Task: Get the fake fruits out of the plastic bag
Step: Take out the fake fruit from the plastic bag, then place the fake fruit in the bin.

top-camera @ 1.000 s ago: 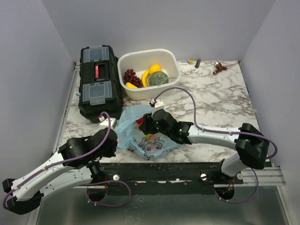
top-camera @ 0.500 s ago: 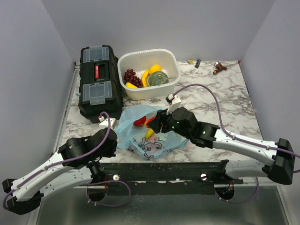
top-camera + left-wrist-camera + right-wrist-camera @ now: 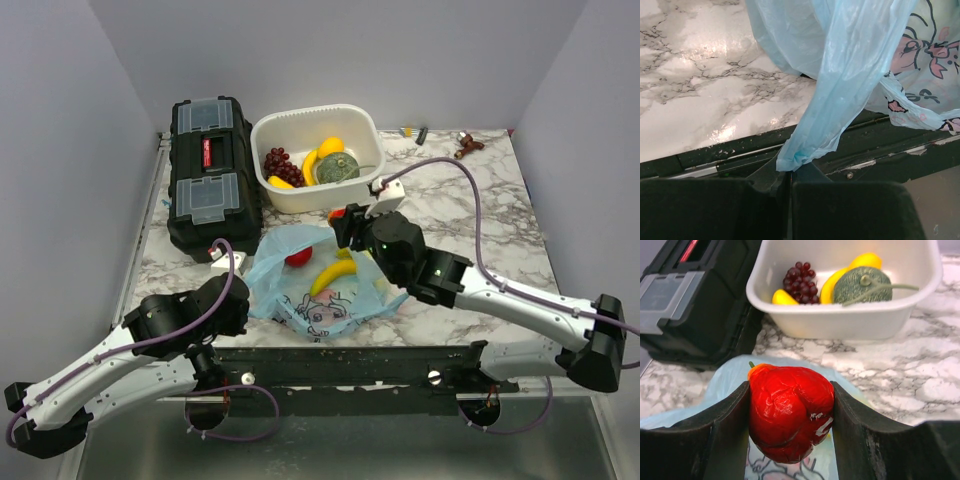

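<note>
Red fake fruit (image 3: 790, 410): clamped between the jaws of the right gripper (image 3: 790, 432), which stand part-way apart on its rounded sides. It hangs over the far edge of the plastic bag (image 3: 290, 305), short of the white tub (image 3: 300, 197).

Left in the bag: a yellow banana (image 3: 333, 275) and a second red piece (image 3: 297, 258), both lying in the open mouth.

Already in the tub: grape bunch (image 3: 281, 162), melon (image 3: 338, 168), more banana pieces and a lemon (image 3: 330, 147).

Left gripper (image 3: 788, 175): closed on a thin twisted strip of the bag film at the near table edge.

Risks noted:
- The held fruit is smooth and bulbous, and the jaws touch only its flanks. A jolt in transit could squeeze it out; it would likely fall back into the bag or roll across the marble table (image 3: 470, 215).
- The tub wall stands directly ahead. Too low a carry could strike the rim or push the tub.
- The left hold is on a narrow bunch of film. A pull from the other arm could slip it free or tear it, letting the mouth collapse over the remaining fruit.
- Loose film near the banana could be pinched with it on the next reach, dragging the bag along.
</note>
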